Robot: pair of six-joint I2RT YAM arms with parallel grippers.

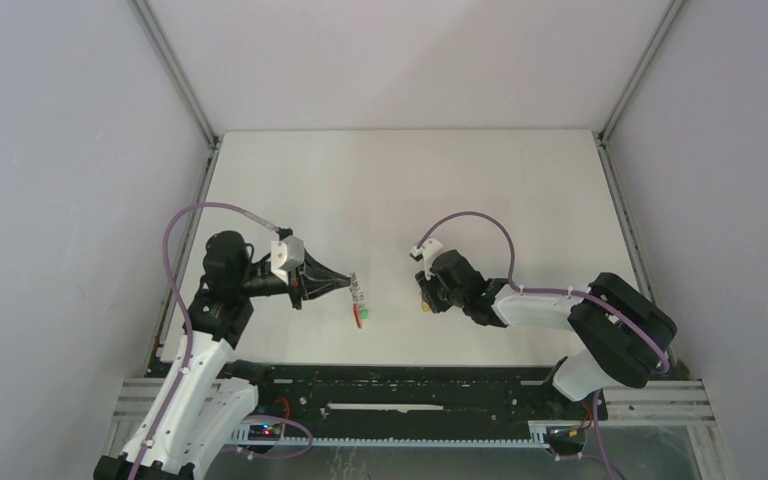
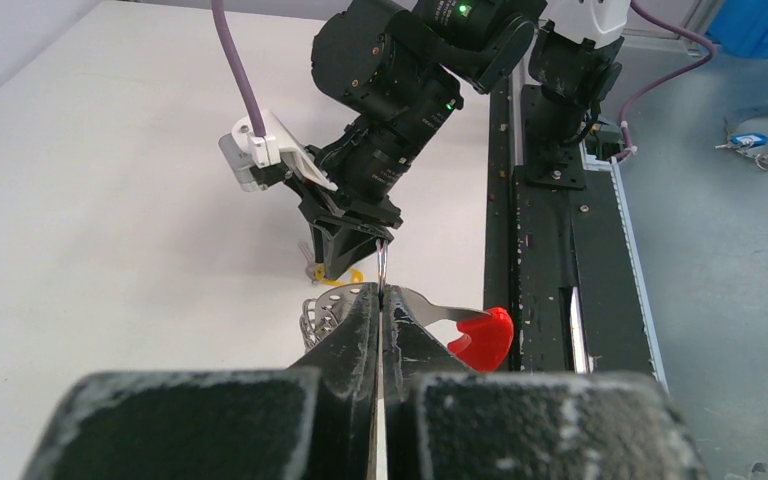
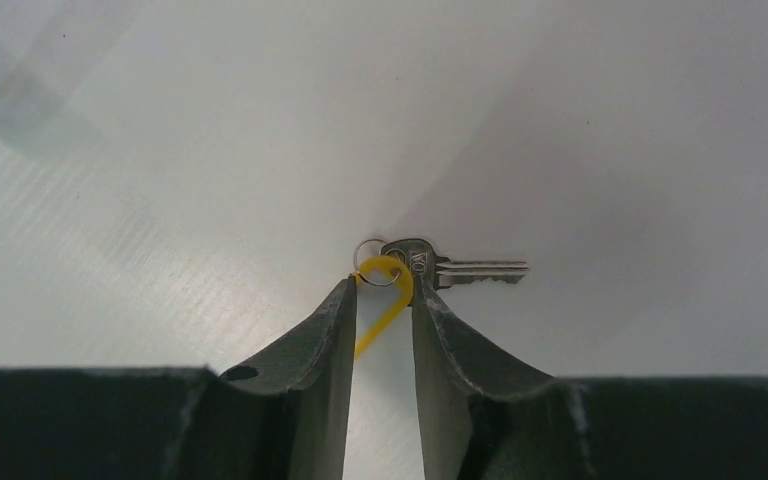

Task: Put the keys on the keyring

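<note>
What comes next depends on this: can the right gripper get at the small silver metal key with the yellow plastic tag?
Probably yes: the right gripper sits right at the small silver metal key, jaws apart astride its yellow plastic tag; nothing blocks it.

I hold the keyring [image 2: 425,303] pinched edge-on in my left gripper [image 2: 380,295], lifted off the table: a thin grey metal band with a cluster of small wire loops [image 2: 315,312] at 9 o'clock of my fingertips and its red curved section [image 2: 482,337] at 4 o'clock. From overhead, a green speck [image 1: 361,322] beside the red end may be the green-headed key, though it is too small to be sure. The yellow key [image 3: 465,268] lies flat on the table, at 3 o'clock of the keyring from overhead. Its silver blade points to 3 o'clock in my right wrist view, and its yellow plastic head sits between the parted fingers of my right gripper [image 3: 383,290].
</note>
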